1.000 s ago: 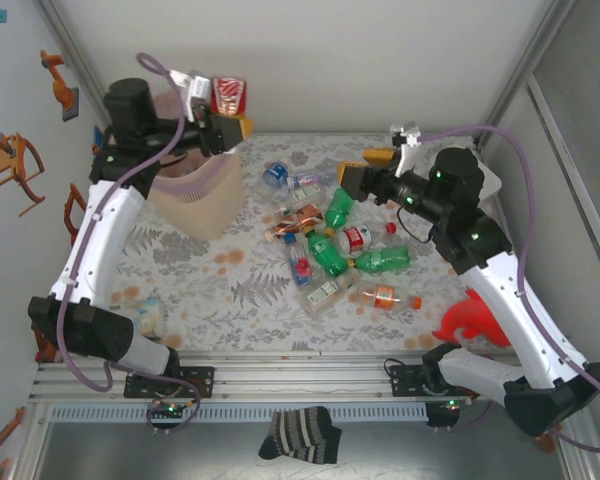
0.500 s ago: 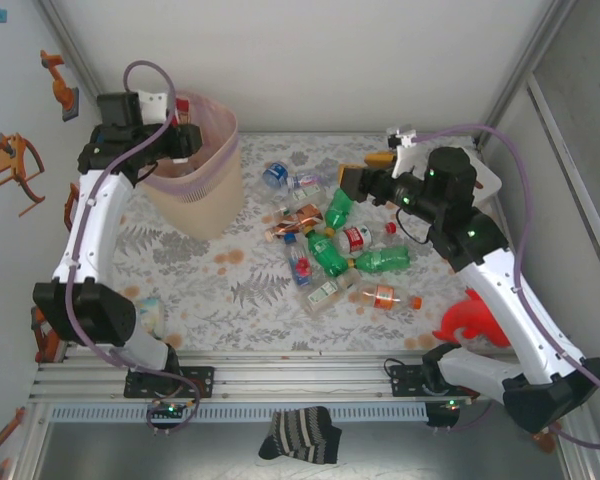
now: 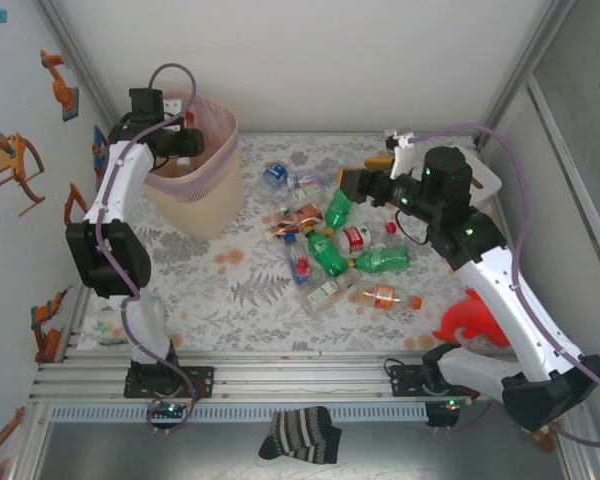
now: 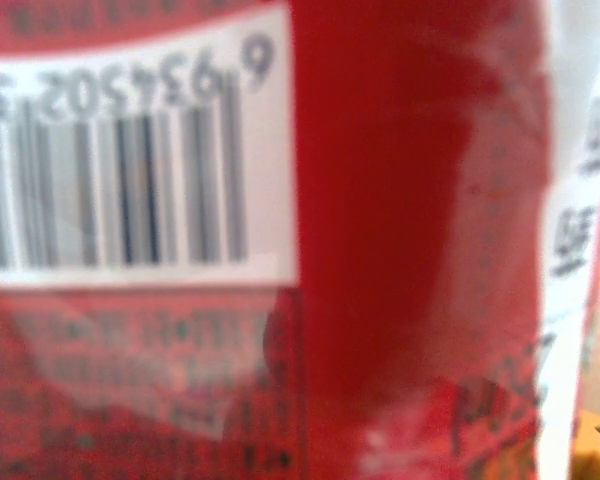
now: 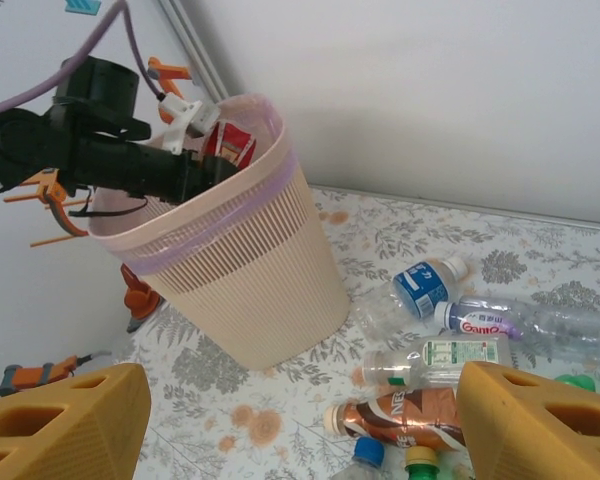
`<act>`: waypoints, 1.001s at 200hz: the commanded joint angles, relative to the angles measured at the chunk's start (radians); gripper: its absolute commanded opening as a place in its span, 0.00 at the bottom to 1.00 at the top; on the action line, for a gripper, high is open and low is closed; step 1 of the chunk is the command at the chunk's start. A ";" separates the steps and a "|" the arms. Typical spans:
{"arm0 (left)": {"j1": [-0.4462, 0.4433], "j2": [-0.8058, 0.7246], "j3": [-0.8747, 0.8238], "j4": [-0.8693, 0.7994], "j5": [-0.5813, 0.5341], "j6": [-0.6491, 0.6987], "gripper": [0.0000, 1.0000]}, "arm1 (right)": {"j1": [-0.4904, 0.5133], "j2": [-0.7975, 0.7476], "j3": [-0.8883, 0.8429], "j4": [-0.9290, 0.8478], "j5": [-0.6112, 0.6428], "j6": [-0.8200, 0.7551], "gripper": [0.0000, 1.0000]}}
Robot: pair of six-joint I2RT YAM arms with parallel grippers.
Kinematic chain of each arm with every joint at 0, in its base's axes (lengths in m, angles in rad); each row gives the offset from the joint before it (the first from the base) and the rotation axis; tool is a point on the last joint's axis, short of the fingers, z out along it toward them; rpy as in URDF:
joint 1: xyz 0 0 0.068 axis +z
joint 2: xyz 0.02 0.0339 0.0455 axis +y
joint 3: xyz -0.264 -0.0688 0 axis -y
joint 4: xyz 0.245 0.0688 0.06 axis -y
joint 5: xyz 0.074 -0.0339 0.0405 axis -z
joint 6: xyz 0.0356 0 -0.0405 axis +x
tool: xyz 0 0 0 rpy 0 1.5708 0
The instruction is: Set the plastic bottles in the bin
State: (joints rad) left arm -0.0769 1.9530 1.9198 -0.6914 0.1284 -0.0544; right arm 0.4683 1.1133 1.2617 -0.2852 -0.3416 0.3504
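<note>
- The left tool (image 5: 212, 158) reaches over the rim of the pale pink ribbed bin (image 5: 255, 270). It pinches a red-labelled bottle (image 5: 232, 143).
- That bottle hangs at the bin's mouth, with its lower part hidden behind the near rim. The left wrist view shows its barcode and red label pressed close and blurred.
- The right tool (image 3: 360, 178) hovers well to the right of the bin, above the loose bottles. Its yellow fingers (image 5: 65, 425) are spread wide with nothing between them.
- The bin stands upright on the floral desk (image 3: 240, 300).
- Just right of the bin's foot lies a blue-labelled bottle (image 5: 420, 290). A clear bottle with a white and red label (image 5: 520, 325) lies beside it.
- Nearer the arms than those lies a brown-labelled bottle (image 5: 400, 415).
- Farther right of the bin, green bottles (image 3: 327, 252) lie in the heap, and an orange-capped bottle (image 3: 385, 296) lies at its near edge.
</note>
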 commanded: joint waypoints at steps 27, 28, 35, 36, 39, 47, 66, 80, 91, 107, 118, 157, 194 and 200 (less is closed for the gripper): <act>0.005 0.105 0.114 -0.095 -0.018 0.021 0.57 | 0.001 -0.046 0.008 -0.036 0.086 0.003 0.79; 0.005 0.107 0.115 -0.098 -0.016 0.023 0.57 | 0.001 -0.046 0.008 -0.039 0.089 0.003 0.79; 0.003 0.115 0.139 -0.125 -0.002 0.025 0.58 | 0.001 -0.046 0.013 -0.057 0.120 0.003 0.79; 0.003 0.117 0.144 -0.129 -0.001 0.026 0.58 | 0.001 -0.046 0.015 -0.060 0.125 0.003 0.79; 0.002 0.118 0.152 -0.139 0.000 0.026 0.59 | 0.001 -0.044 0.017 -0.070 0.139 0.002 0.79; -0.001 0.118 0.173 -0.163 0.002 0.031 0.62 | 0.001 -0.043 0.023 -0.094 0.172 0.000 0.79; -0.004 0.081 0.180 -0.174 0.004 0.036 0.70 | 0.001 -0.033 0.032 -0.128 0.226 -0.010 0.81; -0.006 0.041 0.180 -0.174 0.020 0.037 0.74 | 0.001 -0.017 0.047 -0.163 0.254 -0.011 0.82; -0.008 0.011 0.181 -0.171 0.029 0.036 0.76 | 0.001 -0.003 0.061 -0.189 0.270 -0.010 0.82; -0.008 -0.024 0.185 -0.171 0.040 0.034 0.78 | 0.001 0.020 0.081 -0.230 0.302 0.006 0.82; -0.008 -0.045 0.186 -0.176 0.042 0.034 0.79 | 0.001 0.033 0.091 -0.259 0.318 0.014 0.82; -0.009 -0.129 0.159 -0.172 0.109 0.022 0.78 | 0.001 0.064 0.097 -0.340 0.370 0.039 0.81; -0.013 -0.262 0.031 -0.077 0.278 -0.009 0.78 | -0.006 0.112 0.081 -0.446 0.436 0.078 0.80; -0.016 -0.289 -0.004 -0.045 0.311 -0.023 0.78 | -0.010 0.119 0.074 -0.459 0.435 0.087 0.80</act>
State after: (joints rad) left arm -0.0811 1.7554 2.0106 -0.8169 0.2829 -0.0410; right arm 0.4675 1.2068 1.3285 -0.6502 0.0322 0.3920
